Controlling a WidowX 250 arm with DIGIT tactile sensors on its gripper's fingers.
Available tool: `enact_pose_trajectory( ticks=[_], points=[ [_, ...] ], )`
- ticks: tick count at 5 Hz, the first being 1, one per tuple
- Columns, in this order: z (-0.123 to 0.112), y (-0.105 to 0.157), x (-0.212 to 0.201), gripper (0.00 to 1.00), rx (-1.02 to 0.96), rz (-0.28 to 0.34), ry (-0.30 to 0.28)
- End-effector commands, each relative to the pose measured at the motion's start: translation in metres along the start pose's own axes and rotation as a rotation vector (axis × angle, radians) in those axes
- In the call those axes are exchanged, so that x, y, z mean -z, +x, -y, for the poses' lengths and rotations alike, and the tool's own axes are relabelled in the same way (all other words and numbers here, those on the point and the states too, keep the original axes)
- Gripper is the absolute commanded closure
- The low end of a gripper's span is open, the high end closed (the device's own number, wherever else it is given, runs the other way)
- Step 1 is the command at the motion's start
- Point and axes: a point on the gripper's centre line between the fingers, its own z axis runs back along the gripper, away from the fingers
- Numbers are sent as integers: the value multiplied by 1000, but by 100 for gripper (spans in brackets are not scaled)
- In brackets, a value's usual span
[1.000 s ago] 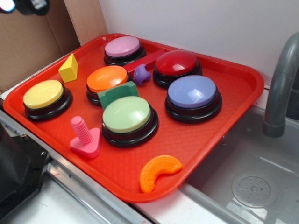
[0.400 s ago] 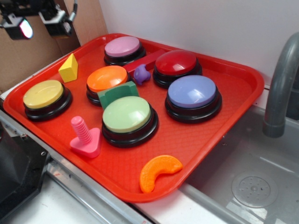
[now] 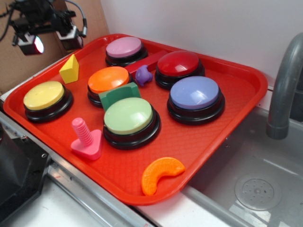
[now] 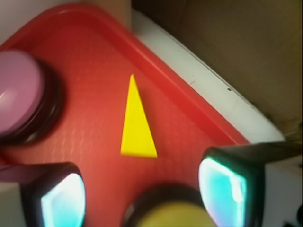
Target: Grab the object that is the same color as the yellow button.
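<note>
A white wall backs a red tray (image 3: 222, 142) set beside a steel sink (image 3: 258, 189) and grey faucet (image 3: 284, 90), with brown cardboard (image 3: 19, 66) behind the far-left corner. In the exterior view the yellow block (image 3: 70, 69) stands near the tray's far-left rim, apart from the yellow button (image 3: 45, 96) just in front of it and from the orange button (image 3: 109, 79) to its right; its pointed top aims up and slightly toward the back. The hand (image 3: 49, 41) hovers above and behind the block, its two fingers spread with nothing between them. The pink button (image 3: 124, 47), green button (image 3: 129, 116) and orange crescent (image 3: 160, 174) lie further off. In the wrist view the block shows as a slim yellow triangle (image 4: 137, 125) on the red tray floor (image 4: 90, 118), long axis running almost straight up the frame, tip toward the tray's rim and broad base toward the camera; the fingers (image 4: 227, 189) sit at either lower corner, wide apart, and the yellow button's dome (image 4: 170, 215) edges in between them. The risks, as I judge them: the sloped faces give the pads little flat to bite, so closing on the taper could squirt the block out; a descent too near the camera side would land on the yellow button; and a finger might catch the nearby rim.
</note>
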Motion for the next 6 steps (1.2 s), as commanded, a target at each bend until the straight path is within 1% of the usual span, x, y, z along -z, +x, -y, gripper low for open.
enact_pose_trajectory(
  ticks=[1,2,3,4,5,6],
  points=[
    [-11,13,33,0,-78,2,-51],
    [-6,6,61,0,-97,-71,-81],
    [-5,2,69,100,-89,-67,-89],
    [-6,3,64,100,-70,-79,-75],
    [-5,6,54,100,-54,-64,-71],
    [3,9,31,100,28,-11,-63]
  ],
)
